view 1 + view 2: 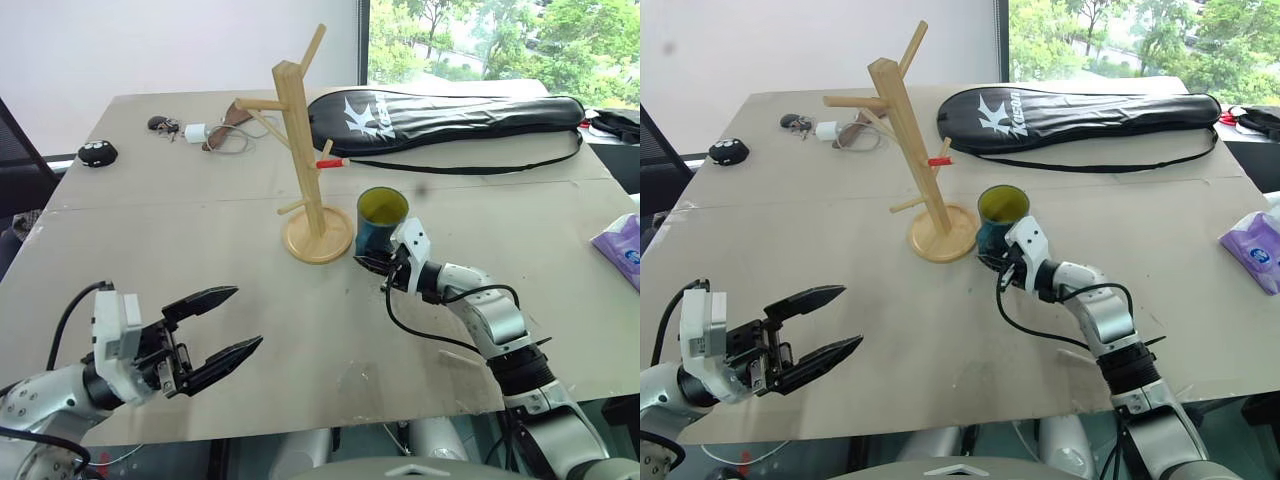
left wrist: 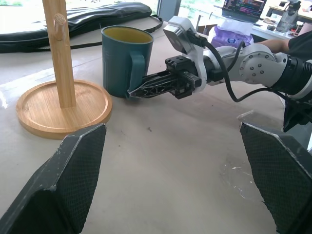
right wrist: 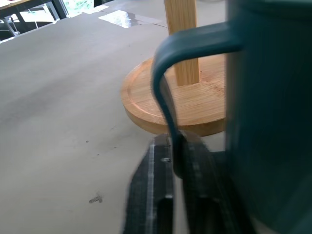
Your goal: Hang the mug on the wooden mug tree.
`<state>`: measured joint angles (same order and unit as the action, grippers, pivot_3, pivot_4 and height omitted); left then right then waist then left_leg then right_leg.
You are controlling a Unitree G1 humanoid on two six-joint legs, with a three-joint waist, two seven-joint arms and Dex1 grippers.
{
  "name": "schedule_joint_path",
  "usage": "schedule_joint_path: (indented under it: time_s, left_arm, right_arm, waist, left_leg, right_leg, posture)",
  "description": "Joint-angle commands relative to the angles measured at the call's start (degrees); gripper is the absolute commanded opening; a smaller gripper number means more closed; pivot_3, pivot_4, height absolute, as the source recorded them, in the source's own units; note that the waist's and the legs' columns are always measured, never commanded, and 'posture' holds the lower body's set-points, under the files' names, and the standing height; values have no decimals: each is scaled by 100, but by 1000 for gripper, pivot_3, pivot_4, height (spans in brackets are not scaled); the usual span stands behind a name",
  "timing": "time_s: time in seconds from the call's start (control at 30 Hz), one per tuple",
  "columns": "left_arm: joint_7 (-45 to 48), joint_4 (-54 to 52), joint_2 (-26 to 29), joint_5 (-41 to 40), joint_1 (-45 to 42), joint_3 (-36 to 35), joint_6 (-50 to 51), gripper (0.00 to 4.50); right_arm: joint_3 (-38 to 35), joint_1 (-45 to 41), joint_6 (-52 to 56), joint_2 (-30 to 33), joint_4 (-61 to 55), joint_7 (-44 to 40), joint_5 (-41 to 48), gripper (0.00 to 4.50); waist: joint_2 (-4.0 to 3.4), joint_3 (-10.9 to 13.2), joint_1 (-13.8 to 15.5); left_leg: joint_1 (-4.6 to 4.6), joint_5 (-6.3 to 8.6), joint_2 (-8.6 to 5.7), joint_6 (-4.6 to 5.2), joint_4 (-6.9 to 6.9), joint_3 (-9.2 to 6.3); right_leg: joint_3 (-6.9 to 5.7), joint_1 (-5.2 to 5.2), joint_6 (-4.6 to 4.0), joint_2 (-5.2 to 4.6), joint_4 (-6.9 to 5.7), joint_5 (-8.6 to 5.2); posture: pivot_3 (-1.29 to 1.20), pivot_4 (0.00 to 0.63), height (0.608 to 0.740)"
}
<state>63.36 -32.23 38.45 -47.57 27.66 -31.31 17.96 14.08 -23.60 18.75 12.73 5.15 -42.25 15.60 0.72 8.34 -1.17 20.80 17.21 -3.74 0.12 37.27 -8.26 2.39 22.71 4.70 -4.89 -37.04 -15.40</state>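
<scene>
Right end effector point(image 2: 139, 91) clamped on mug point(image 2: 119, 61) handle; left end effector point(image 1: 228, 322) agape

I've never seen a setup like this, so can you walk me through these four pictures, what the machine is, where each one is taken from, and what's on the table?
This is a humanoid robot with two arms, each ending in a two-fingered black tool. Two pictures look down from its head; the other two come from cameras on its wrists. On the table stand a wooden mug tree and, beside its round base, a teal mug. Farther back lie a black racket bag, some keys and a cable, and a purple packet at the right edge. The right tool is shut on the mug's handle; the mug is upright on the table. The left tool hovers open, apart from everything.
</scene>
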Motion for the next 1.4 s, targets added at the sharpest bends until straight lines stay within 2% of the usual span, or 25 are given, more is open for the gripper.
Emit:
schedule_joint_path:
  time_s: [0.03,0.23,0.53,0.7,0.93,1.03,1.4]
  left_arm:
    - [21,-117,-16,-113,28,-214,-127,4500]
    - [71,5,-33,-88,-23,-192,-193,4500]
    - [-140,-6,-169,-135,-251,11,-182,4500]
    - [-363,-120,-446,-250,-523,-50,-384,4500]
    - [-553,-373,-659,-239,-669,168,-512,4500]
    - [-675,-471,-638,-235,-693,223,-465,4500]
    - [-1125,-650,-619,-277,-734,391,-344,4500]
  right_arm:
    - [-103,-105,-207,-44,1,-34,-34,50]
    - [-282,10,-204,157,-379,-100,77,50]
    - [-842,222,986,1016,-2386,26,658,50]
    - [-837,-609,2235,1305,-3048,229,1034,50]
    - [-821,-1954,3798,1165,-3087,649,1546,50]
    - [-796,-2237,4161,1136,-3052,713,1676,50]
    - [-312,-2751,4188,1120,-2596,644,1491,50]
  waist:
    - [0,0,-1]
    - [-1,1,4]
    - [-4,3,24]
    - [-8,5,-3]
    - [-5,4,23]
    - [-2,2,32]
    - [-3,3,11]
  left_leg:
    - [0,0,0,0,0,0]
    - [1,0,0,0,0,0]
    - [4,0,-1,0,0,-2]
    - [4,0,1,0,0,1]
    - [18,0,-3,1,0,-2]
    - [19,0,-2,0,-1,-6]
    - [20,0,-2,0,-2,-5]
  right_leg:
    - [0,0,0,0,0,0]
    - [-1,0,0,0,0,0]
    - [-1,1,0,-2,2,0]
    - [3,0,0,-2,0,0]
    - [-2,4,0,-7,10,0]
    - [-5,5,0,-7,10,0]
    - [-6,7,0,-5,9,0]
  posture:
    - [0,150,740]
    - [0,150,740]
    - [0,150,740]
    - [0,150,740]
    - [0,150,740]
    - [0,150,740]
    - [0,150,740]
